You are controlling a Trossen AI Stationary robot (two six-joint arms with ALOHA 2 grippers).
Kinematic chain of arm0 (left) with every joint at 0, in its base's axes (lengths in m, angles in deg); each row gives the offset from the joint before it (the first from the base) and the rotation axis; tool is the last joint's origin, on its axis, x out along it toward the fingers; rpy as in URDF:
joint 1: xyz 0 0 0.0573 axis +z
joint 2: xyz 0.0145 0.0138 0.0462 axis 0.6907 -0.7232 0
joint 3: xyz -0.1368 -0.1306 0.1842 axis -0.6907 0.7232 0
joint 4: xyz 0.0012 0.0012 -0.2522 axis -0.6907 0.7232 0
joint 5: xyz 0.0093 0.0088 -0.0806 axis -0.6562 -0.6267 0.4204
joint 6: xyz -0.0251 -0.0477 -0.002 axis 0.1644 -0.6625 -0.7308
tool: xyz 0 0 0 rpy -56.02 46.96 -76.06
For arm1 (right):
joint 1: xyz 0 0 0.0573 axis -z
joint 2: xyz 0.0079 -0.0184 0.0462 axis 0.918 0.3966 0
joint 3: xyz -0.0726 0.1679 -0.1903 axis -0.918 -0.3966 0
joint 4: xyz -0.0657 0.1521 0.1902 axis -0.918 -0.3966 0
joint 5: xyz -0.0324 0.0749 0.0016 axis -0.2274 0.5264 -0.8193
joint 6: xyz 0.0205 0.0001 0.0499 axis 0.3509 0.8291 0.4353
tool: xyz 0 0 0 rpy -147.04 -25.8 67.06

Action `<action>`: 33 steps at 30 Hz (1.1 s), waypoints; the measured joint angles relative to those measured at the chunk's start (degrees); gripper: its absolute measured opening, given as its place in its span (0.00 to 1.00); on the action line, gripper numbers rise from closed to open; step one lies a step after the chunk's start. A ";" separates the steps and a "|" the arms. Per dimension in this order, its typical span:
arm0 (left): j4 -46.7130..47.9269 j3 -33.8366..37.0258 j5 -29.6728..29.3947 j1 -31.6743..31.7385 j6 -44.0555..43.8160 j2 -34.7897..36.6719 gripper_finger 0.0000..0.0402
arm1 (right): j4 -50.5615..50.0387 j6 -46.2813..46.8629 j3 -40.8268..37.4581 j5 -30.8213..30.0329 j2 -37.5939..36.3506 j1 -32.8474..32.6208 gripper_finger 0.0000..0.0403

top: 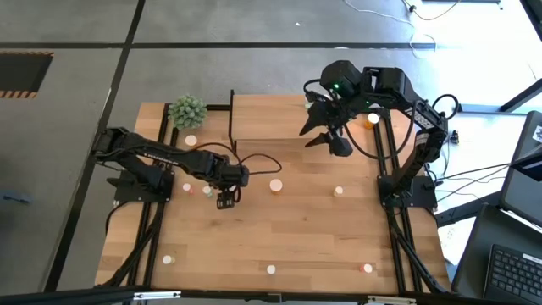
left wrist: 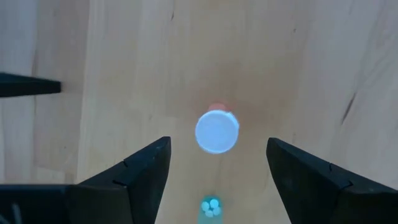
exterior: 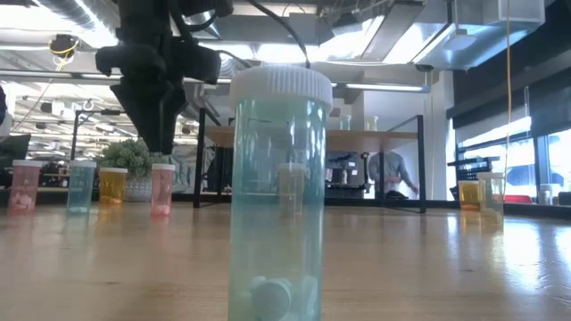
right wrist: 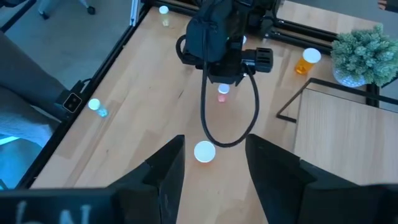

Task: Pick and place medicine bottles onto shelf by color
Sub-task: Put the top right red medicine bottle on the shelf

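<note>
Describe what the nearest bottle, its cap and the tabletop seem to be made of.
Bottle: probably clear tinted plastic; pills show through its glossy wall. Cap: likely white opaque plastic, with a ribbed edge. Tabletop: looks like light wood, with visible grain and a soft sheen.

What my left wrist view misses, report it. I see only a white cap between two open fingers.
Observer: In the low view the left gripper hangs directly above a pink-red bottle, which stands upright on the table.
Operator: Give me the other arm.
Observer: The right gripper is open and empty, up by the front edge of the shelf.
Operator: Name the nearest neighbour.
Observer: A teal bottle stands close by on the table, toward the left arm's side.
</note>
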 joint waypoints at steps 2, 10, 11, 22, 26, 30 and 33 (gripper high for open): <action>-1.25 0.66 0.12 -0.04 0.54 0.00 0.65 | 0.00 0.01 0.00 0.00 0.00 0.00 0.43; -4.40 2.08 -1.26 0.00 -0.17 0.00 0.65 | -0.02 0.27 0.00 0.02 0.00 0.00 0.43; -4.35 2.08 -1.08 0.06 -0.17 0.00 0.65 | -0.02 0.27 0.00 0.02 0.00 0.00 0.43; -4.29 2.08 -0.62 0.11 -1.60 0.00 0.65 | -0.02 0.31 -0.02 0.04 0.00 0.00 0.43; -5.16 3.20 -0.45 0.11 -1.92 0.00 0.65 | -0.02 0.33 -0.02 0.04 0.00 0.00 0.43; -6.02 4.65 -0.16 0.11 -3.40 0.00 0.65 | -0.02 0.34 -0.02 0.50 0.02 0.00 0.43; -6.86 4.88 -0.17 0.11 -3.58 0.00 0.65 | -0.02 0.36 -0.02 0.59 0.02 0.00 0.43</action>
